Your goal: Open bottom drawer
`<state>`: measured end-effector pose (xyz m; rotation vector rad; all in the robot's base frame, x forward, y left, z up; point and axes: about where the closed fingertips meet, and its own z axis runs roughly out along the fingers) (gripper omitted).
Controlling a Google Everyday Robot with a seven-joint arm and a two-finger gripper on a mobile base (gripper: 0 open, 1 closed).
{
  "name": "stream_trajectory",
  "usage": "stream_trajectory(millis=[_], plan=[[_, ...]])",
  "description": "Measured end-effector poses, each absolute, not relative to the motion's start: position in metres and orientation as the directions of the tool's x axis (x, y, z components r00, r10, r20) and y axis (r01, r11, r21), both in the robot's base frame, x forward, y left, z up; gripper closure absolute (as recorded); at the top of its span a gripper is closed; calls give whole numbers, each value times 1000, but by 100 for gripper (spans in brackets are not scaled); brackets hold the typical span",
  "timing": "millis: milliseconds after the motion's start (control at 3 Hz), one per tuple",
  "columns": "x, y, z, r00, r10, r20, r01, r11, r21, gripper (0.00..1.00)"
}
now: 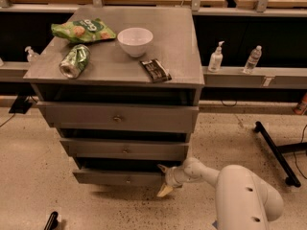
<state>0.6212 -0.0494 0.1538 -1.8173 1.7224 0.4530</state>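
Observation:
The bottom drawer [112, 177] is the lowest of three grey drawers in the cabinet, with a small round knob [128, 179] at its centre. Its front stands a little out from the cabinet, with a dark gap above it. My gripper [163, 179] is at the right end of this drawer front, reaching in from the right on a white arm [242, 198]. Its two fingers are spread, one finger [162, 168] at the top edge of the front and the other below it. It holds nothing.
The cabinet top [182, 56] bears a white bowl [135, 40], a green chip bag [81, 31], a green can [74, 61] on its side and a dark snack bar [155, 70]. Two bottles [216, 57] stand on a shelf behind. A black stand leg [276, 152] lies on the floor at right.

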Motion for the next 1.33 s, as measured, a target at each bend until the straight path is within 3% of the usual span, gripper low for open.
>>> stream_trajectory(millis=[1000, 1333], plan=[[617, -50, 159, 100, -774, -625, -985, 10, -171, 18], [617, -50, 159, 100, -774, -625, -985, 10, -171, 2]])
